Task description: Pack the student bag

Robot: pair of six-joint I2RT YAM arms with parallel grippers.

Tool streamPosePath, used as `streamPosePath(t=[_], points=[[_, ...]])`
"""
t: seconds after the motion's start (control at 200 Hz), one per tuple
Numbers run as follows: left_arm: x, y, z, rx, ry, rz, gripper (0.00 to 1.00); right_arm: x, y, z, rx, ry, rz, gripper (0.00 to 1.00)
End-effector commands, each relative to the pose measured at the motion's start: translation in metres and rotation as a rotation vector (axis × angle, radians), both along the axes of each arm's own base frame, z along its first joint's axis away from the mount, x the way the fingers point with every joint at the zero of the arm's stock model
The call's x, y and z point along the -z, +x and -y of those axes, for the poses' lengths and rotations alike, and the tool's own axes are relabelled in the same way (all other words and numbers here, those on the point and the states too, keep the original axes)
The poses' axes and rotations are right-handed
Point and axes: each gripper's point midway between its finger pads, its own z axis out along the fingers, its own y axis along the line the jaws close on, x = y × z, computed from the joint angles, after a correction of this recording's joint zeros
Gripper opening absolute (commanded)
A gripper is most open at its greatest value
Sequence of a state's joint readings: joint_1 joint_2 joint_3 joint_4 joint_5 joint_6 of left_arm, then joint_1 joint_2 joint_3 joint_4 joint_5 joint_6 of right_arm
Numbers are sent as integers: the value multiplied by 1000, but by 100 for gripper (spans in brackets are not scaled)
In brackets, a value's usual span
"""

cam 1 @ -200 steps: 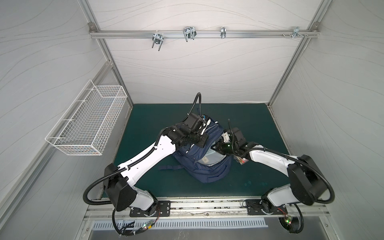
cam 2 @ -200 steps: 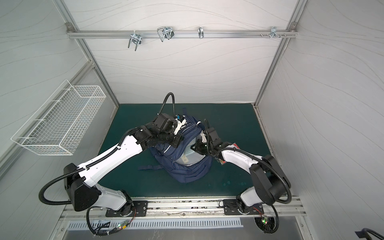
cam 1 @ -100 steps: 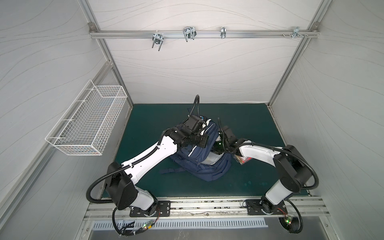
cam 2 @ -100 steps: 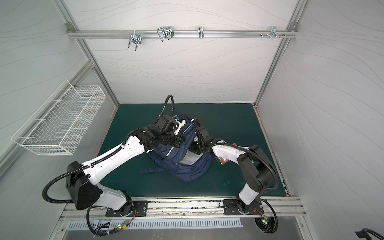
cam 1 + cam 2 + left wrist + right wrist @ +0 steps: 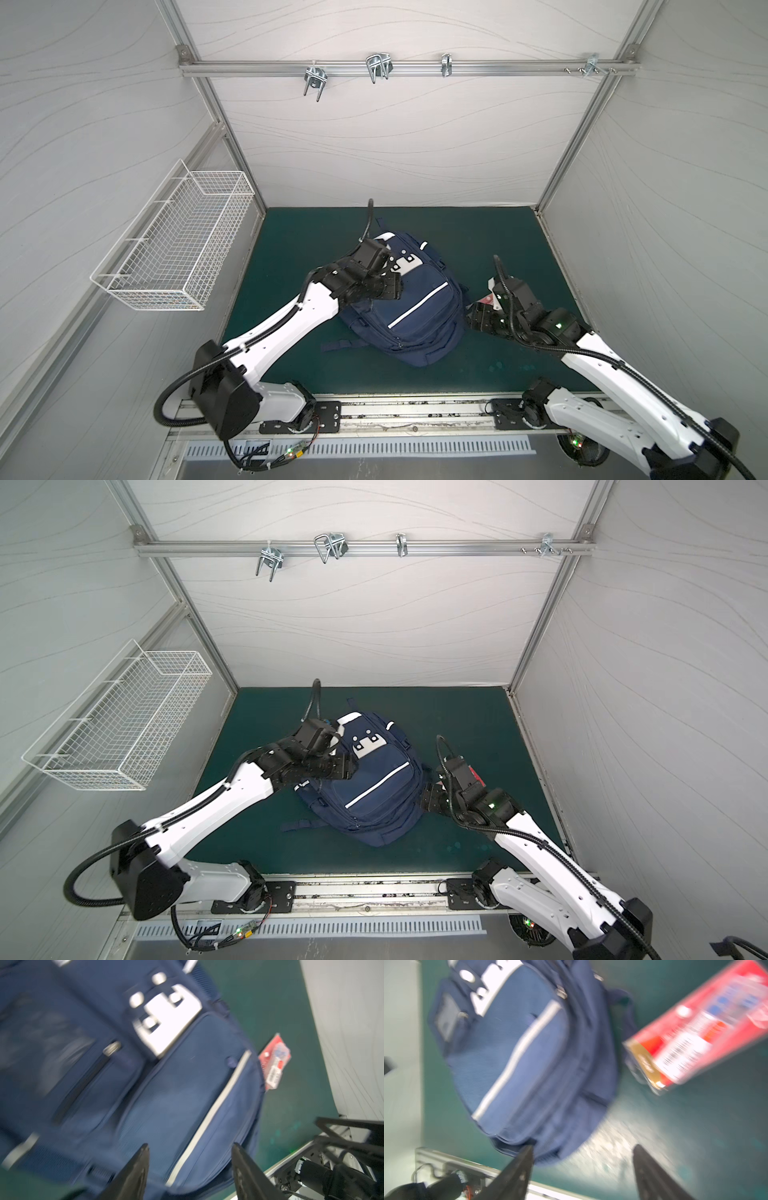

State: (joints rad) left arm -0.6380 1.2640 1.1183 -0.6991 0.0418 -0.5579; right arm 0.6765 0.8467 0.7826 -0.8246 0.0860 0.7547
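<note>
Holding its jaws apart and empty, the left gripper (image 5: 190,1146) is hovering over the student bag (image 5: 411,309) at frame centre. The right gripper (image 5: 583,1148), equally parted, is hanging just right of it. A red package (image 5: 274,1064) is lying beyond on the green mat (image 5: 503,245).
</note>
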Motion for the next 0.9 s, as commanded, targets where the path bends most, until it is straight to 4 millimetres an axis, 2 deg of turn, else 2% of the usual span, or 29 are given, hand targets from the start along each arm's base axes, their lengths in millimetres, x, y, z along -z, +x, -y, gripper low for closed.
streamPosePath(t=[0.0, 0.105, 0.195, 0.3, 0.405, 0.54, 0.58, 0.76, 0.82, 0.896], points=[[15, -29, -32, -142, -7, -117, 60, 18, -25, 20, -28, -118, -79, 64], [37, -56, -29, -170, -104, -223, 61, 7, -30, -13, -152, -42, -25, 55], [56, -65, -28, -211, -163, -271, 64, 0, -32, -38, -236, -30, 9, 48], [63, -62, -9, -210, -291, -293, 66, 0, -36, -63, -311, -51, 21, 41], [68, -55, 0, -248, -353, -311, 67, 2, -43, -87, -380, -55, 21, 36], [66, -40, 12, -274, -442, -281, 67, 6, -54, -107, -452, -87, 30, 32], [71, -37, 13, -297, -443, -292, 67, 8, -57, -111, -464, -90, 28, 31], [106, -34, 19, -327, -384, -390, 55, 11, -67, -118, -500, -108, 45, 31], [108, -31, 24, -324, -399, -402, 48, 11, -68, -119, -503, -110, 53, 32], [98, -23, 37, -302, -445, -398, 34, 14, -70, -121, -508, -113, 52, 33]])
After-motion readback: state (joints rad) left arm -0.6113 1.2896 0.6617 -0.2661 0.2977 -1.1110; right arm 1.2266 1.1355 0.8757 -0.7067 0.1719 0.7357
